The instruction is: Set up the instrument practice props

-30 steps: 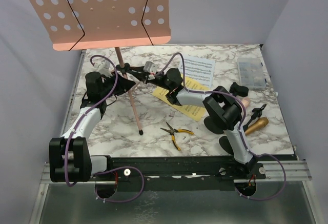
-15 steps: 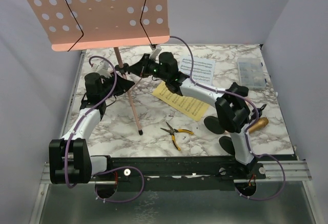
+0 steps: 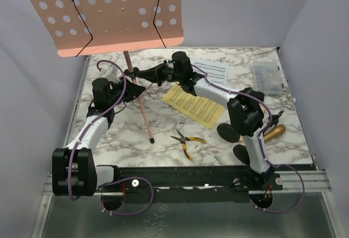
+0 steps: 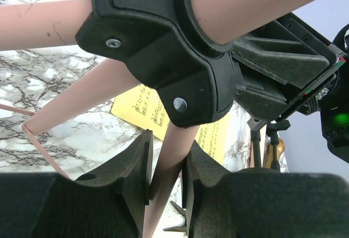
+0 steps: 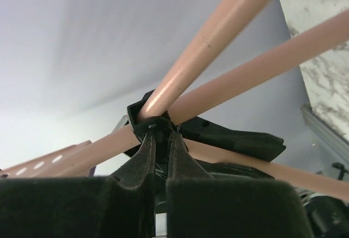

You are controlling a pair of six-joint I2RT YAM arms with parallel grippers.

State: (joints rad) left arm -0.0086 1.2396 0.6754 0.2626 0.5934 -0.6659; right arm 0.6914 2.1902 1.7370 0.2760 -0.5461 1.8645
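top external: pink music rack [image 3: 103,14] stands at far-left of marble table [image 3: 163,123], perforated desk up high. left gripper [image 4: 166,159] clamped on one tripod leg [image 4: 158,194] just under black hub [image 4: 158,47]. right gripper [image 5: 161,140] jaws pressed nearly together, tips against hub; whether they nip anything, cannot tell. yellow sheet [image 3: 193,106] and white sheet [image 3: 215,73] flat mid-table. gold microphone [image 3: 272,133] near right edge, just beside black round base [image 3: 229,133].

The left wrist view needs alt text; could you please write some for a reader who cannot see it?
The left gripper clamps a pink tripod leg just below the rack's black hub, seen close up. Behind lie a yellow sheet-music page and the marbled table.
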